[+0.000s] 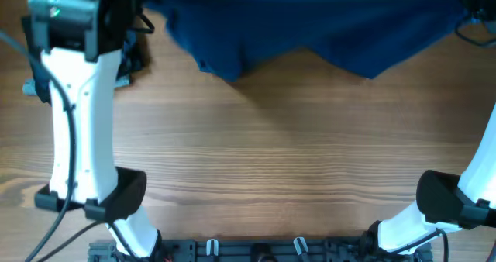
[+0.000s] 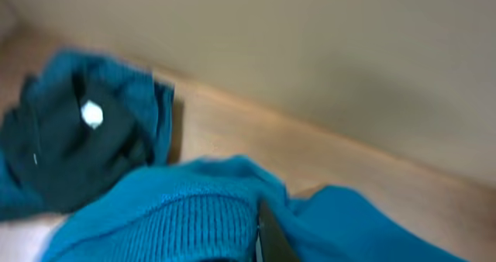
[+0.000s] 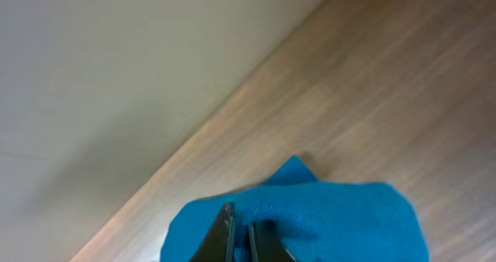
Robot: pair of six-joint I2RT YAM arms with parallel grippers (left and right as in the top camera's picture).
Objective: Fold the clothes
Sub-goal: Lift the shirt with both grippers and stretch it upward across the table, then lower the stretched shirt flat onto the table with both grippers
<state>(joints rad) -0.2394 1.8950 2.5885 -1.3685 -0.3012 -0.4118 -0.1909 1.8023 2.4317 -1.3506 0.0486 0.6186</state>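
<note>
So, I had the left gripper (image 2: 263,243) clamped on what looked like ribbed trim and the right gripper (image 3: 239,243) pinched tight on another edge, holding the blue polo shirt (image 1: 310,29) spread across the table's (image 1: 271,153) far side, presumably to flatten it for folding.

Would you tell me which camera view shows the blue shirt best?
Overhead: the blue shirt spans the far side of the table. Each wrist view shows a bunched corner up close.
</note>
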